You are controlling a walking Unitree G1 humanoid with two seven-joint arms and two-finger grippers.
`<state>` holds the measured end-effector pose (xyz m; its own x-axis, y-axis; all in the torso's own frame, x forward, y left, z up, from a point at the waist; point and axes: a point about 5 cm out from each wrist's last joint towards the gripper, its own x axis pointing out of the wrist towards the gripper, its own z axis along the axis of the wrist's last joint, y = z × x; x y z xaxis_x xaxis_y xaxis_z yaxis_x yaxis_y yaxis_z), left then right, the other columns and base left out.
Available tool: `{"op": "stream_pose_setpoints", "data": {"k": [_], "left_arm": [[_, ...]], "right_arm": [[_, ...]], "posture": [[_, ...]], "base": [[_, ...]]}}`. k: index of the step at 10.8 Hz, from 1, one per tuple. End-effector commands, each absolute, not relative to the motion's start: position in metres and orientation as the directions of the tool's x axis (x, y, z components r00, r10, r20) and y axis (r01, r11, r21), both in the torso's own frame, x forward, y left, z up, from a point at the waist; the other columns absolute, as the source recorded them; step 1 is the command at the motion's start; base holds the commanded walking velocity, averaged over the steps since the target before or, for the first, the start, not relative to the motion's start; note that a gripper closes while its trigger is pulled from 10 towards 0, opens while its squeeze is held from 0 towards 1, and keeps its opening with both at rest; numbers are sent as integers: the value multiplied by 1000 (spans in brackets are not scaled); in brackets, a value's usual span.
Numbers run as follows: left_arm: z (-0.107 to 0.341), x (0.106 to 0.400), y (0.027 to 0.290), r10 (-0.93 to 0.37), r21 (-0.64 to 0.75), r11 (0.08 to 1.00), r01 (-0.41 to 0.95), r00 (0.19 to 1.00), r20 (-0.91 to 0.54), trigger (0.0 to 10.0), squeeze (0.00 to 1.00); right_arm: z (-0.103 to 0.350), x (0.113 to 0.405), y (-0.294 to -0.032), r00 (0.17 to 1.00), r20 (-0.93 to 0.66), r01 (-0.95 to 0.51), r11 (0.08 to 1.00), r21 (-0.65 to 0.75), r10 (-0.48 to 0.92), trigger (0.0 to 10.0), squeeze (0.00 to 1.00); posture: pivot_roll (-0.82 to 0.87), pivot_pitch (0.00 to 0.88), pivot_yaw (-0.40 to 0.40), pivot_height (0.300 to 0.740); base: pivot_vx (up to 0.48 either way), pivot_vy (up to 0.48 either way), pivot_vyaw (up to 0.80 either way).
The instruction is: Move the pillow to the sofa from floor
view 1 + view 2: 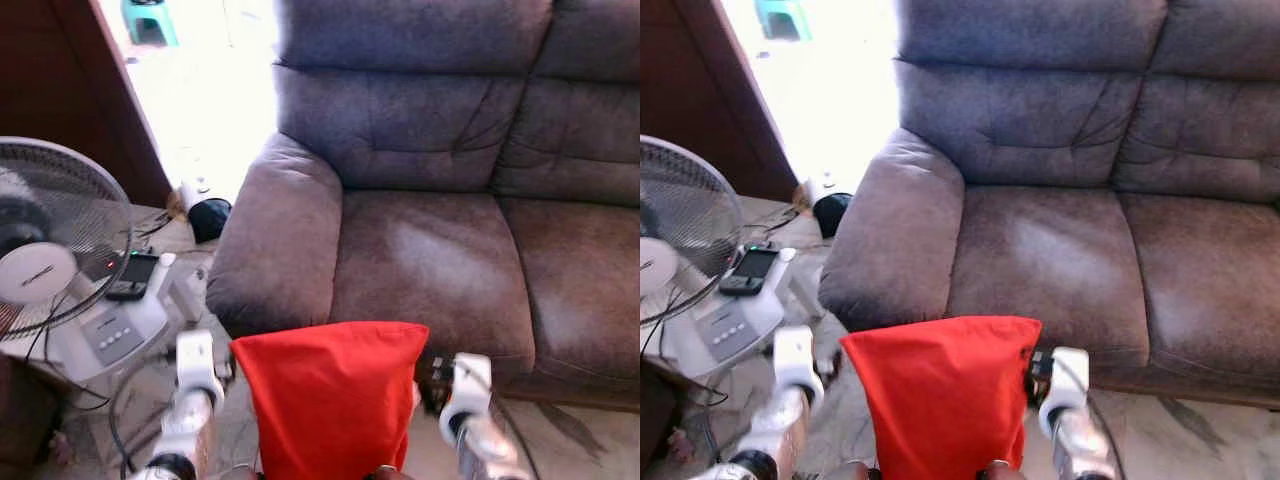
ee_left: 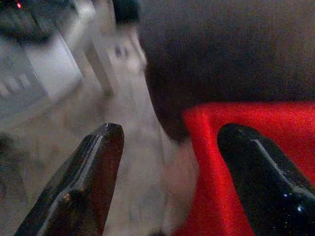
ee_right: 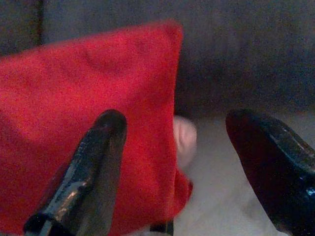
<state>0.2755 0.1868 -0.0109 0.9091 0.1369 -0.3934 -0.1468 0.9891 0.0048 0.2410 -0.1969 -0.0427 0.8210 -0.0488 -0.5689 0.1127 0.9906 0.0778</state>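
I see pale marbled floor near me, with a white standing fan on it at left and the brown sofa standing on it beyond.

fan left | bright doorway, perhaps | pale floor

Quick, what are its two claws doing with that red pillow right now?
Left gripper: open, close to one side of the red pillow.
Right gripper: open, close to the other side.
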Motion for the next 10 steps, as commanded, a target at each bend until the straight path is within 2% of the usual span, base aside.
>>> {"op": "stream_pose_setpoints", "data": {"k": [1, 3, 5, 8, 10], "left_arm": [[4, 286, 192, 160, 16, 986, -164, 937, -310, 10000, 0], [29, 300, 186, 109, 17, 994, -107, 983, -147, 10000, 0], [46, 305, 181, 69, 65, 996, -67, 997, -28, 10000, 0], [61, 298, 180, 48, 90, 994, -56, 995, 92, 10000, 0], [63, 293, 173, -9, 105, 994, -3, 994, 109, 10000, 0]], "right_arm": [[-28, 256, -201, 869, -490, 118, 990, 71, -68, 10000, 0], [3, 281, -207, 948, -309, 108, 992, 70, -82, 10000, 0], [27, 292, -200, 989, -139, 58, 998, 37, -52, 10000, 0], [46, 285, -192, 999, 10, 48, 999, -2, -48, 10000, 0], [60, 282, -186, 997, 68, 49, 999, -19, -47, 10000, 0]], "posture": [[42, 114, -2, 687], [43, 128, -7, 687], [38, 135, -13, 687], [37, 144, -19, 687], [27, 140, -27, 687]], "base": [[0, 0, 0], [0, 0, 0], [0, 0, 0], [0, 0, 0], [0, 0, 0]]}}
